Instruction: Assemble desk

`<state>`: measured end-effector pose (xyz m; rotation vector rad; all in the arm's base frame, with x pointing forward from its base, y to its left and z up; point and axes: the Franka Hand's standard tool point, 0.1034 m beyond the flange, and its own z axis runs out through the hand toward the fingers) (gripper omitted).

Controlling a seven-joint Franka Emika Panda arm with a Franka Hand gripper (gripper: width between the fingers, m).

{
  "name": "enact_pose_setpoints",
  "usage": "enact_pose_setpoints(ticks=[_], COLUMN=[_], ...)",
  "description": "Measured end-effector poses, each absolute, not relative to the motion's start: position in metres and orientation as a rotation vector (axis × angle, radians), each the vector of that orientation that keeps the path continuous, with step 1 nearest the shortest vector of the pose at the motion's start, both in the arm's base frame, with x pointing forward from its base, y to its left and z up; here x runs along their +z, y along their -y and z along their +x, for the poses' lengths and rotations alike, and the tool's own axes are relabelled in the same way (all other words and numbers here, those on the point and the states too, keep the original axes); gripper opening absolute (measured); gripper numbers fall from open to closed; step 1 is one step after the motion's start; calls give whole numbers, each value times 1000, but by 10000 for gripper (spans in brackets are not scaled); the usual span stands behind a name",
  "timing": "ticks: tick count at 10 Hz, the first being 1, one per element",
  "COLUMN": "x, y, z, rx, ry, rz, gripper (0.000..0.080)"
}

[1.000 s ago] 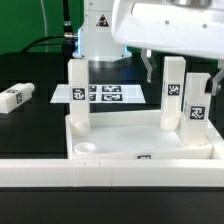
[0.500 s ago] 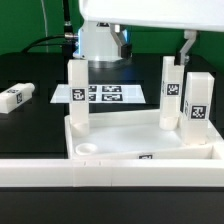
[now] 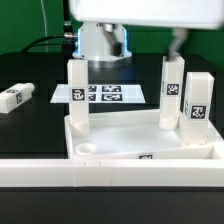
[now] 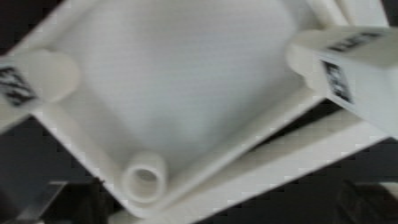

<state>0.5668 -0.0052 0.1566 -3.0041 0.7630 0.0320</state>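
Exterior view shows the desk's tabletop [image 3: 130, 135] lying tray-side up just behind the long low wall [image 3: 60, 172], with 3 legs standing upright in its corner sockets: the rear leg [image 3: 77, 95] on the exterior view's left, the rear leg [image 3: 172, 90] on the right, and the front leg [image 3: 197, 105] on the right. The front socket [image 3: 87, 148] on the exterior view's left is empty. The 4th leg [image 3: 15, 97] lies flat on the black table, well apart from the tabletop, to the left of the marker board [image 3: 100, 93].

In the wrist view the gripper [image 4: 199, 200] hangs above the tabletop. Its dark fingers [image 4: 39, 198] appear spread apart, with nothing between them.

The step in hand, as I judge it, is fetching that lying leg. To do it well, the arm should clear the 3 standing legs before it crosses over. It should grip the leg across its narrow faces near 1 end, so that it can be turned upright. Then it should be lowered squarely over the empty socket, because a tilted entry could jam it or shift the tabletop.
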Motion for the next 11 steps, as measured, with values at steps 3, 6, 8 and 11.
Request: enact_pose_setpoints(ticks=[3,6,8,11], x=[156,155,154,136], y=[86,83,85,133], z=[530,530,528,479], rx=[42,46,50,108], ry=[-753,-760,-754,-783], rz=[-3005,-3004,-3005,-2994], gripper=[649,649,649,649])
